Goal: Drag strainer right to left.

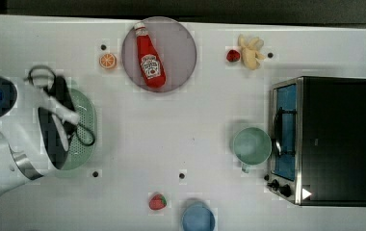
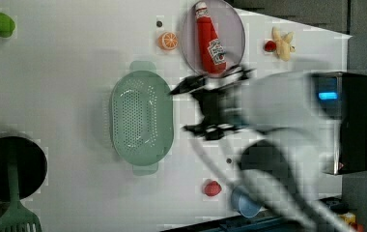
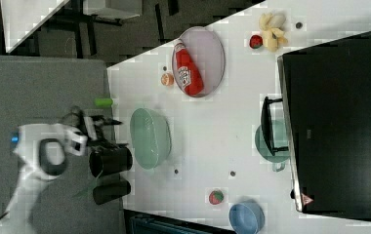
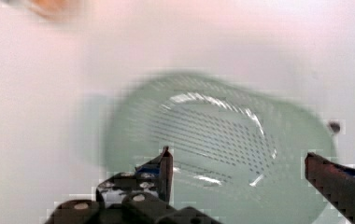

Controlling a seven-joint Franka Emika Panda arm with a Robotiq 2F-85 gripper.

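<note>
I've got the gripper (image 4: 238, 163) spread wide w/ nothing in it, hanging over the strainer (image 2: 142, 116), which sits just below the plate (image 2: 234, 34) toward the left view's left, long axis running w/ tab handles up-down in the left view.

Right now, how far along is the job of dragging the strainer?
Nothing looks finished yet. In hand: the gripper hangs above the strainer with its jaws wide open and empty. Left to do: lower, close on the rim and drag the strainer across the table.
</note>
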